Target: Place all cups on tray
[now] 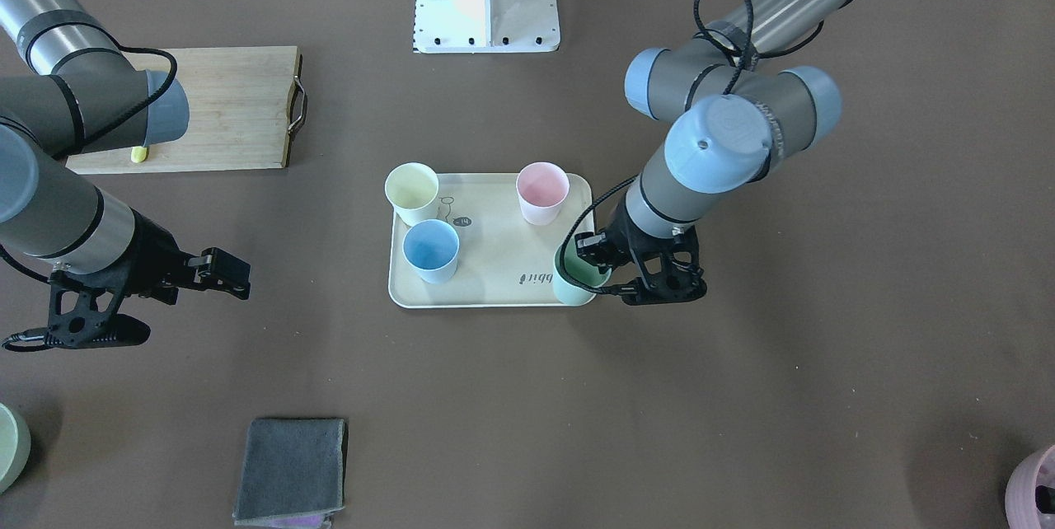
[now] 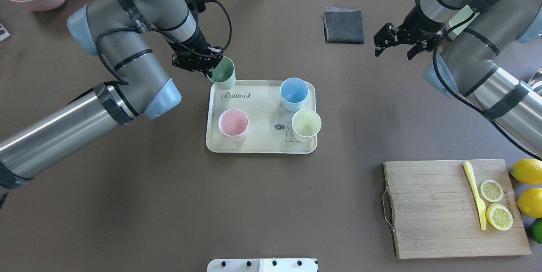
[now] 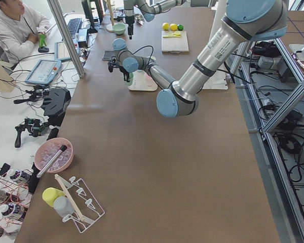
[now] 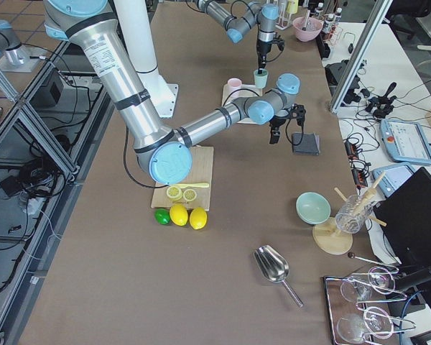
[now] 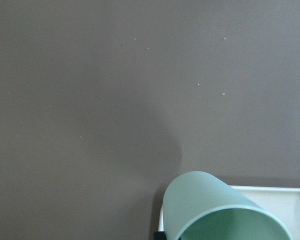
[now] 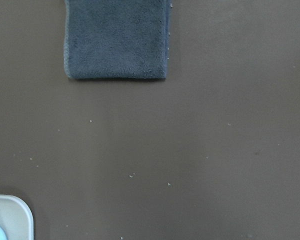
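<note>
Some of the green cup [image 1: 573,288] hides behind the left claw [image 2: 213,70] clamping it (right claw [image 2: 394,51] gapes, empty).

Lab: aluminium frame [image 3: 65,35], teach pendant [image 3: 43,71]

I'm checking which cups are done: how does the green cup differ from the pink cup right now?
The left gripper holds the green cup; the pink cup stands free. The green cup is at a corner of the tray, overlapping its rim; the pink cup stands well inside the rim. Whether it rests on the tray is unclear. Both are empty, handleless, tapered tumblers, mouths up.
</note>
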`<state>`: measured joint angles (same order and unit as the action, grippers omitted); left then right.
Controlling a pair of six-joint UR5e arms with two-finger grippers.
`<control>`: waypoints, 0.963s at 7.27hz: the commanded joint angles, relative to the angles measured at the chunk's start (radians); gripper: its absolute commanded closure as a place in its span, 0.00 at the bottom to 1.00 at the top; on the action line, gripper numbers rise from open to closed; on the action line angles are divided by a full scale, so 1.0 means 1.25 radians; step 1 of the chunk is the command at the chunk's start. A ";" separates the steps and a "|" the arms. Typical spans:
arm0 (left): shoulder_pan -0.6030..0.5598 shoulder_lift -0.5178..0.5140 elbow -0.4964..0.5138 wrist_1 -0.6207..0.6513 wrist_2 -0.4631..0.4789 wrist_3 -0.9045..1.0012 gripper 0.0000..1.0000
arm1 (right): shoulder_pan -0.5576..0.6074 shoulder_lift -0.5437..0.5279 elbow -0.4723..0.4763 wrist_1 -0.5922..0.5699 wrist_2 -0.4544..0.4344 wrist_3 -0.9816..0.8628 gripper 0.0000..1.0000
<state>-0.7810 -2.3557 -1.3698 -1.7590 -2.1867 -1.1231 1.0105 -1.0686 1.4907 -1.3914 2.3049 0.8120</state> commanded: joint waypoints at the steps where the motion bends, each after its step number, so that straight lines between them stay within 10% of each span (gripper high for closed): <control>1: 0.055 -0.008 0.001 0.005 0.025 -0.034 1.00 | -0.001 -0.012 -0.002 0.000 -0.001 -0.008 0.00; 2: 0.058 -0.010 0.000 0.006 0.026 -0.044 0.78 | -0.001 -0.012 -0.003 0.000 -0.001 -0.008 0.00; 3: 0.058 -0.008 -0.002 0.007 0.026 -0.042 0.02 | -0.001 -0.012 -0.003 0.000 -0.001 -0.008 0.00; 7: -0.060 0.098 -0.188 0.157 0.017 0.147 0.02 | 0.081 -0.063 -0.003 -0.001 0.009 -0.161 0.00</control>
<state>-0.7928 -2.3033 -1.4978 -1.6502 -2.1649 -1.0569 1.0686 -1.1157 1.4864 -1.3928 2.3113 0.6984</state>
